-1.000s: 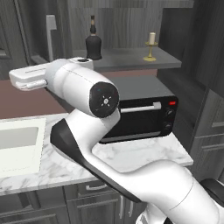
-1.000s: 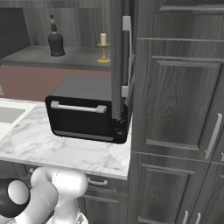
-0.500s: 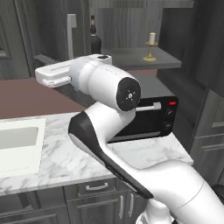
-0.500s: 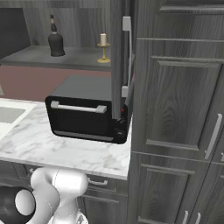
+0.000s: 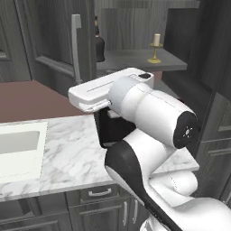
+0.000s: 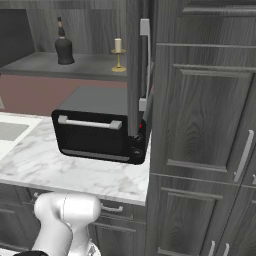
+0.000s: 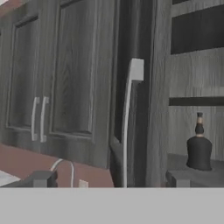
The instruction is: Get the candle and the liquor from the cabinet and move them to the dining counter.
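The cabinet (image 6: 90,65) stands open above the counter. On its shelf the liquor (image 6: 63,46), a black bottle, is at the left and the candle (image 6: 118,53) on its gold stick is to the right. In the left base view the liquor (image 5: 99,46) is half hidden behind the open left door's edge, and the candle (image 5: 155,47) is in plain sight. My gripper (image 7: 109,180) is open, its tips wide apart and holding nothing, level with the shelf. Between them rises the door handle (image 7: 128,124), with the liquor (image 7: 199,148) at the right. The dining counter is out of view.
A black toaster oven (image 6: 100,131) sits on the marble worktop (image 6: 55,167) under the shelf. A sink (image 5: 18,146) lies at the left. The right cabinet door (image 6: 134,60) stands open edge-on beside tall dark cabinets (image 6: 200,125). Drawers (image 5: 101,193) run below the worktop.
My hand has swung to the right and its jaws have opened a little wider. The left door's handle now stands further right, still left of the bottle.
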Robot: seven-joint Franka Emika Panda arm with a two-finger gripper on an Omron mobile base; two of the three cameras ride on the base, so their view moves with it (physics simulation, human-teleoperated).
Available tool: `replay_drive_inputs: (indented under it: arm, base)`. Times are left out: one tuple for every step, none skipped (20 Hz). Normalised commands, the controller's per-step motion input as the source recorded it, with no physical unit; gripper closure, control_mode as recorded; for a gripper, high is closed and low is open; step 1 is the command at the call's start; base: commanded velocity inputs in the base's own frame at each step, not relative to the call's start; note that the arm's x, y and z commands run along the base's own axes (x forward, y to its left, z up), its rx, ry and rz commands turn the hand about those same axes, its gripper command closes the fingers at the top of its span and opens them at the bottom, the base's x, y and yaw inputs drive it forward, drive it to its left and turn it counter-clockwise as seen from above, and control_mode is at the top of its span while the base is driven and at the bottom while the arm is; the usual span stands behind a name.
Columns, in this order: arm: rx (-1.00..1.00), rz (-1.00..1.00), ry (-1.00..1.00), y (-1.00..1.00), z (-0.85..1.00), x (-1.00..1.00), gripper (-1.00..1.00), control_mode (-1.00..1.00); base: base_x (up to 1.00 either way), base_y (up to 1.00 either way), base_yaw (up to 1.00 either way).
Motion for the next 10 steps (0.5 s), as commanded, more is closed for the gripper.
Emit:
replay_drive_inputs:
  arm:
    - [0.01,-0.32,0.00,-0.25,0.17,-1.00,-1.00,-1.00]
    - [0.01,-0.33,0.00,-0.38,0.19,-0.98,-1.00,-1.00]
    - [0.00,-0.29,0.00,-0.45,0.26,-0.72,-1.00,-1.00]
    - [0.00,-0.16,0.00,-0.64,0.31,-0.09,-1.00,-1.00]
    - [0.04,-0.04,0.00,-0.70,0.29,0.00,-1.00,-1.00]
    - [0.13,0.00,0.00,-0.79,0.29,0.36,-1.00,-1.00]
    - [0.14,0.07,0.00,-0.79,0.20,0.44,-1.00,-1.00]
    - [0.16,0.18,0.00,-0.81,0.10,0.46,-1.00,-1.00]
    - [0.17,0.24,0.00,-0.78,0.09,0.46,-1.00,-1.00]
    - [0.19,0.34,0.00,-0.70,0.11,0.54,-1.00,-1.00]
  base:
    - [0.00,0.00,0.00]
    - [0.00,0.00,0.00]
    - [0.00,0.00,0.00]
    - [0.00,0.00,0.00]
    - [0.00,0.00,0.00]
    - [0.00,0.00,0.00]
    - [0.00,0.00,0.00]
    - [0.00,0.00,0.00]
    - [0.00,0.00,0.00]
    - [0.00,0.00,0.00]
